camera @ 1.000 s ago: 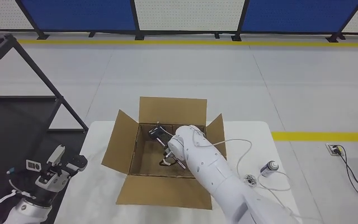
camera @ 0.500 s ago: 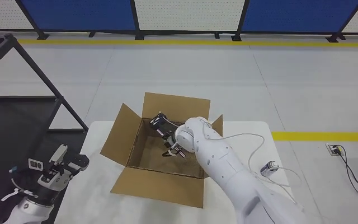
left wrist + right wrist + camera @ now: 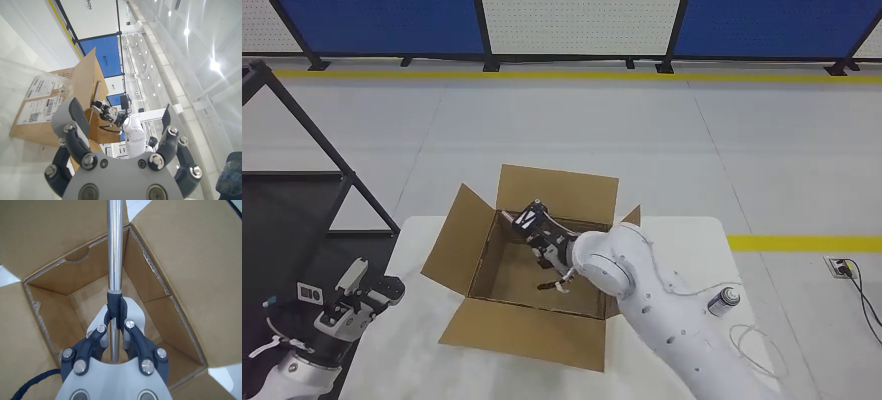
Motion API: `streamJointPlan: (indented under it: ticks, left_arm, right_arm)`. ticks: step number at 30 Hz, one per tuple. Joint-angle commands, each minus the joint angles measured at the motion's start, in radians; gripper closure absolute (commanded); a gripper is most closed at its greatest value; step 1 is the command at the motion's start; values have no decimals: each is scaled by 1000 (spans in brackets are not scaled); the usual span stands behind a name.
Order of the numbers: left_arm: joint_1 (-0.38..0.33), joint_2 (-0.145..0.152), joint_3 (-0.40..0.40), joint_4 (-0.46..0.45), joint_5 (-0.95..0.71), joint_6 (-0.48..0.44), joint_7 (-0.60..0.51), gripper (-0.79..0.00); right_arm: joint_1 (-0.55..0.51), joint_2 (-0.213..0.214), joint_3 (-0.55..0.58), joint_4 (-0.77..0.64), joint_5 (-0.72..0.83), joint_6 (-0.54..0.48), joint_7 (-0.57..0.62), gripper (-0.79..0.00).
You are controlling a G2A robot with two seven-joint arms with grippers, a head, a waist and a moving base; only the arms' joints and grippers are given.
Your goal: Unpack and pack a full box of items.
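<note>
An open cardboard box (image 3: pixel 527 335) stands on the white table (image 3: pixel 402 350), flaps spread. My right gripper (image 3: pixel 533 219) hangs over the box's far inside wall, shut on a shiny metal rod (image 3: pixel 114 247) wrapped with black tape where the fingers (image 3: pixel 123 306) grip it. The rod points up past the box's corner in the right wrist view, and the box floor (image 3: pixel 88 298) beneath looks bare. The left wrist view shows the rod (image 3: pixel 95 92) sticking up above a flap. My left gripper (image 3: pixel 382 290) is open at the table's near left edge, holding nothing, its pads (image 3: pixel 78 113) wide apart.
A small spray can (image 3: pixel 724 299) stands on the table right of the box, with a white cable (image 3: pixel 754 345) looping nearby. A black metal rack (image 3: pixel 302 190) stands left of the table. Labels cover the box's outer side (image 3: pixel 41 106) facing my left gripper.
My right gripper has lifted the rod and moved toward the box's far wall, its elbow swinging right. The box shifted and turned slightly. My left arm has barely moved.
</note>
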Motion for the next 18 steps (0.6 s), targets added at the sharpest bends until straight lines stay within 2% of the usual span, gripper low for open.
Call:
streamJointPlan:
  ticks: [1,18]
  left_arm:
    - [2,0,-1,-1,0,0,1,-785]
    - [22,-1,25,-18,5,-11,-11,-785]
  right_arm:
    - [-127,29,82,-229,-11,-18,74,0]
    - [-146,33,92,-254,-11,-15,66,0]
